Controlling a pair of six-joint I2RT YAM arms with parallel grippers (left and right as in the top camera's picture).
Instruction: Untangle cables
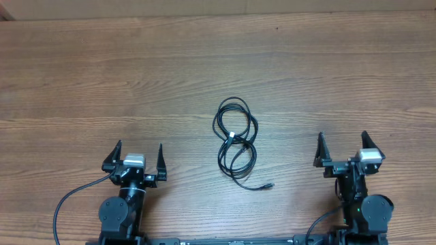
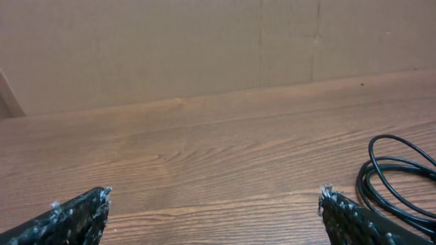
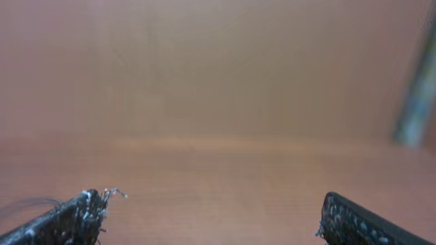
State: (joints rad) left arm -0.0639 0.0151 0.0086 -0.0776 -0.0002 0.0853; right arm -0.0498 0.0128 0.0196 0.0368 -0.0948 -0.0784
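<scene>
We see the wooden worktop (image 1: 102, 68) running wide to its far edge. Our left pincer (image 1: 139, 151) and right pincer (image 1: 342, 141) sit released near the near edge, well apart. Between them, mid-worktop, the cables (image 1: 236, 139) lie looped together, with bare wood all round.

The cables (image 1: 236, 141) lie mid-table (image 1: 82, 75), between both pincers.

Glossy black cables (image 1: 236, 144), matt grained wood table (image 1: 136, 82)
</scene>
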